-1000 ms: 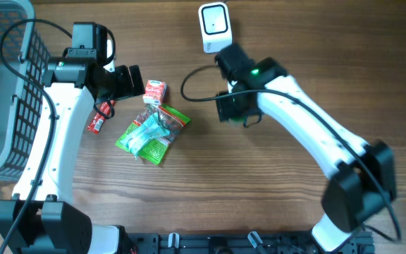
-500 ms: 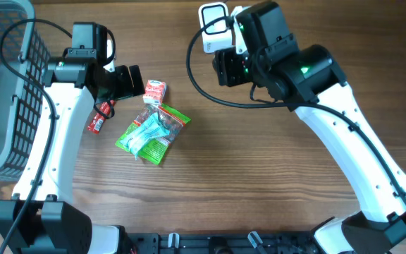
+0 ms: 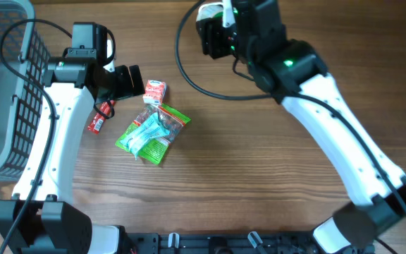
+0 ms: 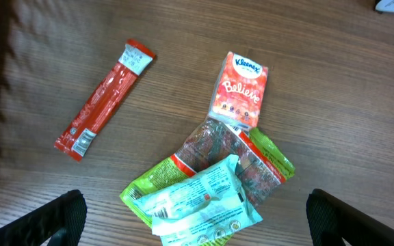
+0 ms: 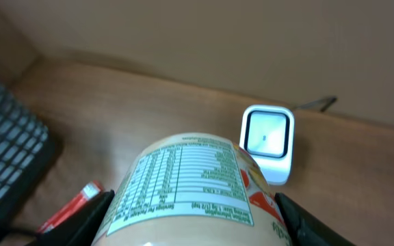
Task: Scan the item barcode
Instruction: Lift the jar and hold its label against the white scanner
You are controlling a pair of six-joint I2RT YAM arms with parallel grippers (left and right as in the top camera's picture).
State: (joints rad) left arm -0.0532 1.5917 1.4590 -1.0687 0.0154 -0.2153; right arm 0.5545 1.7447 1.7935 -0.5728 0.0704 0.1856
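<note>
Right gripper point(image 5: 195, 217) is clamped on the can point(image 5: 187, 181), just short of the scanner point(image 5: 267, 139); I'd roll it till the barcode (can't spot it) faces the scanner squarely; left gripper point(image 4: 204, 220) hangs wide open.

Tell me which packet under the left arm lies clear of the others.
The long red stick packet, alone on bare wood off to one side. The Kleenex tissue pack butts against the green snack pouch, so those two touch.
</note>
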